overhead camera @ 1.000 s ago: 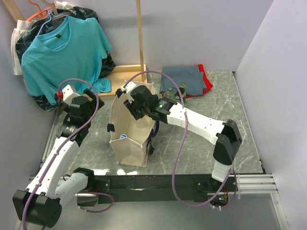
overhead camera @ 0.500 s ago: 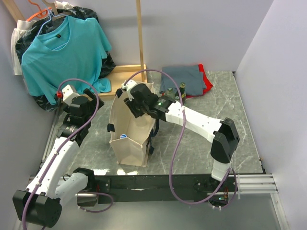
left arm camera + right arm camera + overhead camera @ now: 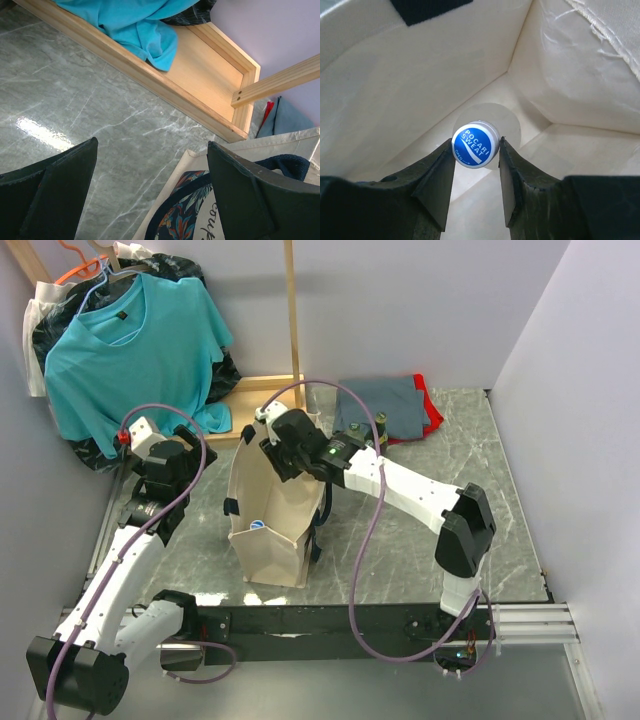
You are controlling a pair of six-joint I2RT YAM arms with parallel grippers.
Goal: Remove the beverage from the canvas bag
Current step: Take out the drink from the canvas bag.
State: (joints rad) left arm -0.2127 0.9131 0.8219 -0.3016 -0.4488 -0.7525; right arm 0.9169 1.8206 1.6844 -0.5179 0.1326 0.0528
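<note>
Beyond the fingertips of the right claw (image 3: 476, 145): the beverage (image 3: 475, 142), a bottle seen end-on from above, blue printed cap (image 3: 475, 148) up, standing upright down inside the canvas bag (image 3: 395, 85).

Handling (judgement):
- Body is clear plastic, only a pale ring showing below the cap. Fill level not visible, so weight is unknown; assume full and fairly heavy.
- Body is smooth and likely slippery. The cap is rigid and gives the firmest hold, and it is the only part reachable from above.
- A cap-only grip leaves the bottle free to swing under the claw. A straight vertical lift is advisable.
- The bag walls are soft cloth and close on all sides of the claw. They may fold in or drag on the bottle.

Claw state:
- Right claw: fingers partly open, short of the cap and not touching it; nothing held.
- Left claw (image 3: 150, 200): fingers well apart, nothing between them, hanging above the surface (image 3: 75, 115) with the bag's printed side just below it.
</note>
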